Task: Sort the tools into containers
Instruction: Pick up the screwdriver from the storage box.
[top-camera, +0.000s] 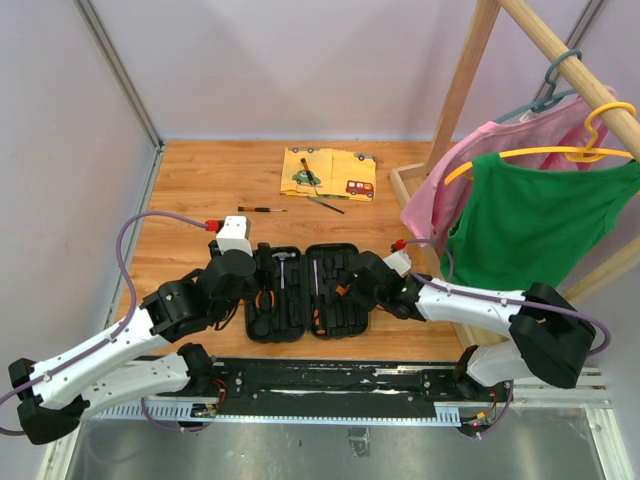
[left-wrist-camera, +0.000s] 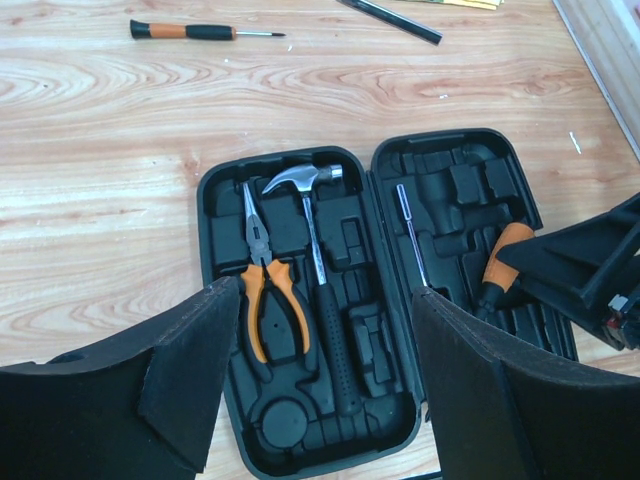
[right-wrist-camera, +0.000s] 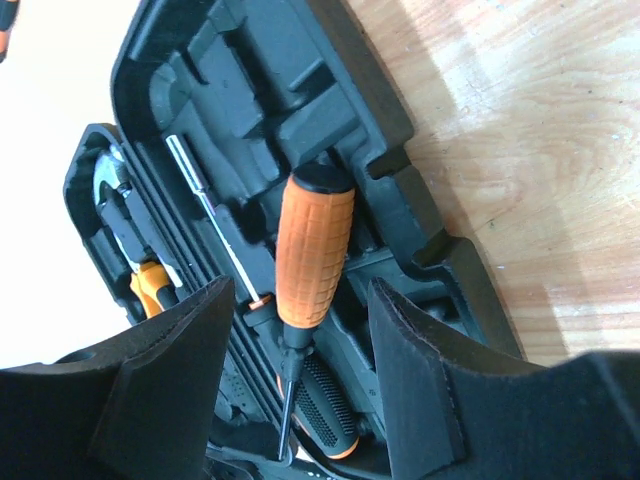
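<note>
Although set astride the orange-handled screwdriver (right-wrist-camera: 314, 250), clamping nothing with the right gripper (right-wrist-camera: 300, 290): fingers apart, a gap on both sides of the handle. Lying in the right half of the open black case (top-camera: 275, 325), handle cap toward the far side, shaft running near, long axis roughly along the gap between the fingers; far closer to the right arm than the left. Hovering high over the left half with the left gripper (left-wrist-camera: 328, 290), likewise spread wide and holding nothing. Seated in the left half's slots: orange-handled pliers (left-wrist-camera: 265, 275) and claw hammer (left-wrist-camera: 315, 240), side by side. Beside the screwdriver on the right: 1 thin steel-shafted driver (left-wrist-camera: 410, 235). Outside the case, on the table (top-camera: 200, 170) at the far side: 1 orange-and-black screwdriver (top-camera: 262, 209), 1 thin dark screwdriver (top-camera: 327, 205), 1 more tool (top-camera: 308, 170) on the yellow cloth (top-camera: 350, 165). Probably seating this screwdriver now, with 3 tools left to fetch.
</note>
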